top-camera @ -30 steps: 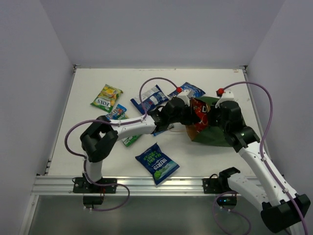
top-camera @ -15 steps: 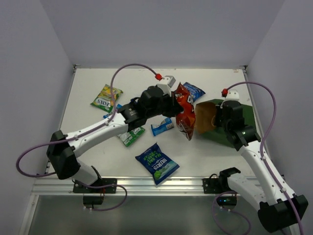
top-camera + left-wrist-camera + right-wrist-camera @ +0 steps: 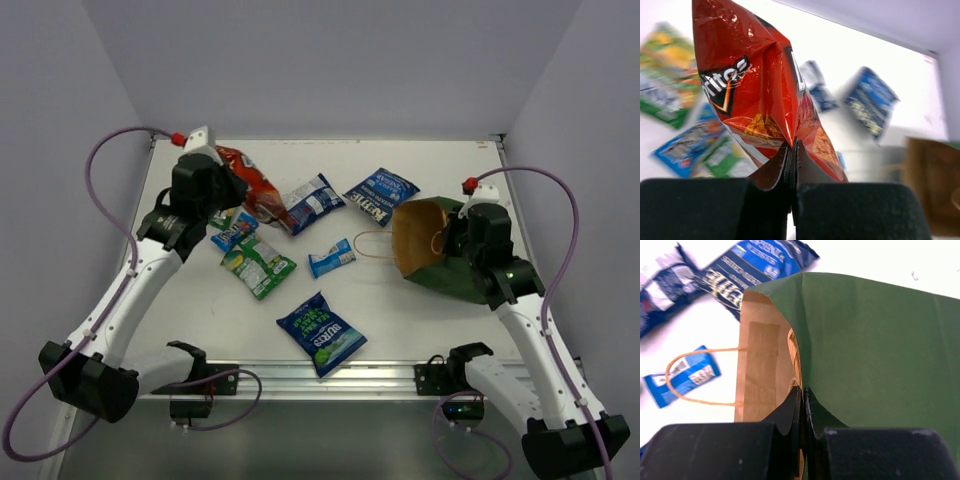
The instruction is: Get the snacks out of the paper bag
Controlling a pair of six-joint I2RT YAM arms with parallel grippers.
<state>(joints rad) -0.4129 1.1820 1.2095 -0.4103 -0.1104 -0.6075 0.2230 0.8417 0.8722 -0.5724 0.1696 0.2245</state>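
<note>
Since half a second ago the left tool [image 3: 792, 150] has swung from the paper bag [image 3: 875, 350] to the counter's [image 3: 400, 330] far-left corner. Its jaws are closed on one red-orange packet [image 3: 755, 85], whose length runs away from them. The single bag lies on its side, mouth facing left, its rim pinched flat by the right tool [image 3: 803, 395]. Loose: three dark blue crisp bags [image 3: 322, 335], two small blue bars [image 3: 331, 258], two green packets [image 3: 258, 266].

"ritos" in white on the red-orange packet [image 3: 747, 75]

Left tool [image 3: 792, 149] closed, arm extended far-left; right tool [image 3: 803, 395] closed.
</note>
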